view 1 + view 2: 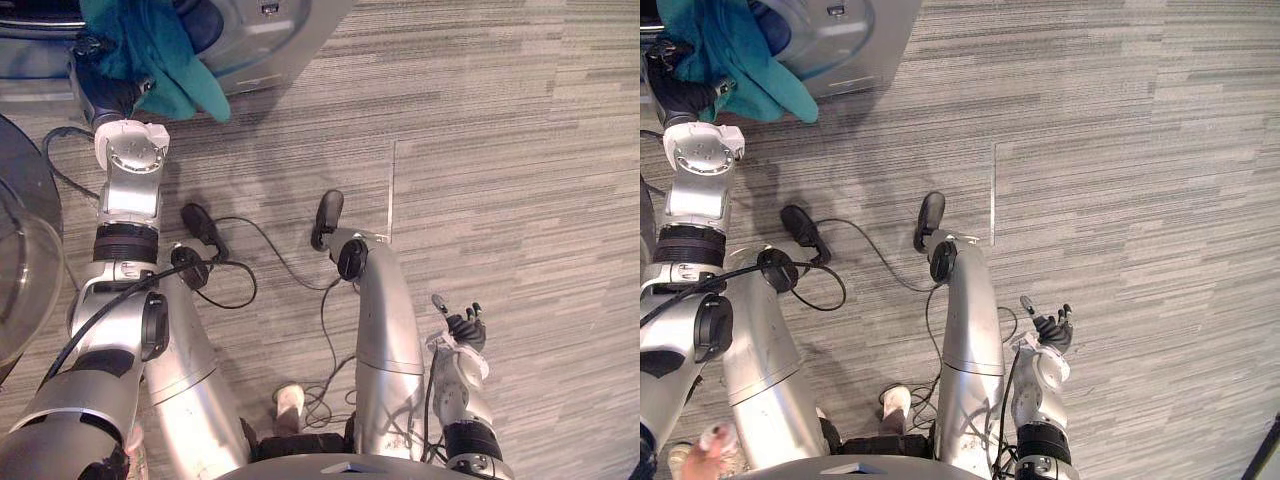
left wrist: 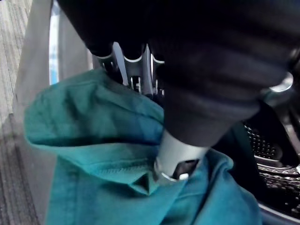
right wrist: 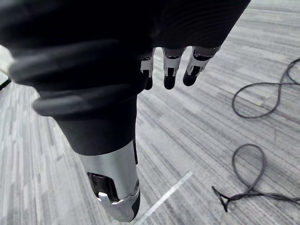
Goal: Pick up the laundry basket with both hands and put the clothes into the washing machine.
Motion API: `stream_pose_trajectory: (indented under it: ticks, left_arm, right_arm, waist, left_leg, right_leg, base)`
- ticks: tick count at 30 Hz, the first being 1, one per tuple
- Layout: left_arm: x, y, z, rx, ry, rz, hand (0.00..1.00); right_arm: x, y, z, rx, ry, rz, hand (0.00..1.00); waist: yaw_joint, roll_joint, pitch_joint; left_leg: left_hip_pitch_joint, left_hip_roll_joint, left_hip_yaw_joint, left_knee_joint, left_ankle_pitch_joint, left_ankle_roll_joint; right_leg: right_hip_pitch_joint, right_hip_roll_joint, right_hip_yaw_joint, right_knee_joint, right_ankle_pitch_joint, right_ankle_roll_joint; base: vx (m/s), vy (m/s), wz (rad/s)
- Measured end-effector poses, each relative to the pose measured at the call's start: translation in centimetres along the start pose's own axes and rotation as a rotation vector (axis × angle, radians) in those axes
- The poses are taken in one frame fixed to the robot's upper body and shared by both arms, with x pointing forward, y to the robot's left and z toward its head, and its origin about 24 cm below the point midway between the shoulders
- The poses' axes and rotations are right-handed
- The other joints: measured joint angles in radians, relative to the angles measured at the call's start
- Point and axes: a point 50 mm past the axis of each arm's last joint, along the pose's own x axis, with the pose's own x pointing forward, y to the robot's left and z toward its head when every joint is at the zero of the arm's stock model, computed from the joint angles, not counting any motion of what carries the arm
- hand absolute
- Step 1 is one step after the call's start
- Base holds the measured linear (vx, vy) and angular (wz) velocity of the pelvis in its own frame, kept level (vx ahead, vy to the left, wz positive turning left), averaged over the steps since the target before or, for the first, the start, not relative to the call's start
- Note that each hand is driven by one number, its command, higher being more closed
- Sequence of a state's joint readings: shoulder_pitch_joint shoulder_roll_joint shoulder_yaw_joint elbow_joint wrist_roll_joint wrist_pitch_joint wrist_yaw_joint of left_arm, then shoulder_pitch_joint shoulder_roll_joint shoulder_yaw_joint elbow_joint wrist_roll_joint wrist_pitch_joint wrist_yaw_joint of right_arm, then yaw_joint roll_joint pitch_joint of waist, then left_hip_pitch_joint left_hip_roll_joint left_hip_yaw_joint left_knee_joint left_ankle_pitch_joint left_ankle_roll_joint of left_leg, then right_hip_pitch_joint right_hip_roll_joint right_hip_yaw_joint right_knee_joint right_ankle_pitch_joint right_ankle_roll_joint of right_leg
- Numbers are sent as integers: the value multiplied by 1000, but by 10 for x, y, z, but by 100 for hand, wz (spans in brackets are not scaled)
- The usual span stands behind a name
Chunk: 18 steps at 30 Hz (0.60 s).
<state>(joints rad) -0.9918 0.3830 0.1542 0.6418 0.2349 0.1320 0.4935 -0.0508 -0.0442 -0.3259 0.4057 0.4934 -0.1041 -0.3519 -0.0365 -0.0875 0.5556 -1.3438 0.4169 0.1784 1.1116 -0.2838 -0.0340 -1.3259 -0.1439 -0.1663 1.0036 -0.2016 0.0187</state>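
Room-wise: the washer (image 1: 265,40) mouth is mostly plugged. The teal cloth (image 1: 165,60) hangs across it over the left hand (image 1: 110,95), and only a dark slice of drum (image 2: 269,147) stays open beside that hand. The round glass door (image 1: 25,270) stands out on the left and boxes that side in, so the only way in there is the gap between door and washer front. To the right of the washer it's bare floor (image 1: 500,150), wide open. The right hand (image 1: 466,330) hangs low there, fingers loosely curled, free floor all round it.
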Motion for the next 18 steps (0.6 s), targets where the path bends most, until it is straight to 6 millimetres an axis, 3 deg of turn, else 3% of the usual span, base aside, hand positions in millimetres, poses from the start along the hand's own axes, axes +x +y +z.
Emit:
stream_pose_trajectory:
  ticks: [8, 12, 14, 15, 18]
  left_arm:
    - [13, 11, 17, -342, 54, -4, 100]
    - [18, 19, 36, -461, 6, -131, 100]
    - [20, 22, 54, -544, -53, -235, 100]
    - [18, 20, 73, -591, -110, -303, 100]
    - [17, 22, 116, -800, -201, -389, 100]
  right_arm:
    - [0, 0, 5, -15, -25, 1, 0]
    - [2, -6, 7, -3, -30, -25, 0]
    - [1, -9, 7, -7, -30, -27, 0]
    - [1, -10, 6, -9, -26, -29, 0]
    - [0, -10, 5, -3, -16, -16, 0]
  waist:
    - [-1, 0, 0]
    - [2, 0, 0]
    - [-1, 0, 0]
    - [-4, 0, 0]
    - [-16, 1, 1]
  left_leg:
    - [-1, -2, 18, -1, -5, 8]
    - [-6, -9, 30, -20, -5, 8]
    - [-16, -10, 31, -18, -5, 8]
    - [-23, -12, 35, -11, -4, 12]
    - [-40, -12, 36, 36, -11, 54]
  right_leg:
    - [-2, 1, 14, -18, 15, 13]
    - [-6, -11, 12, -38, 15, 13]
    - [-12, -16, 11, -37, 15, 13]
    - [-20, -23, 10, -28, 18, 16]
    - [-39, -37, 15, 23, 15, 20]
  base:
    - [-74, 2, -1]
    - [-87, -2, 6]
    - [-66, 9, 6]
    - [-37, 18, 12]
    - [-11, 19, 1]
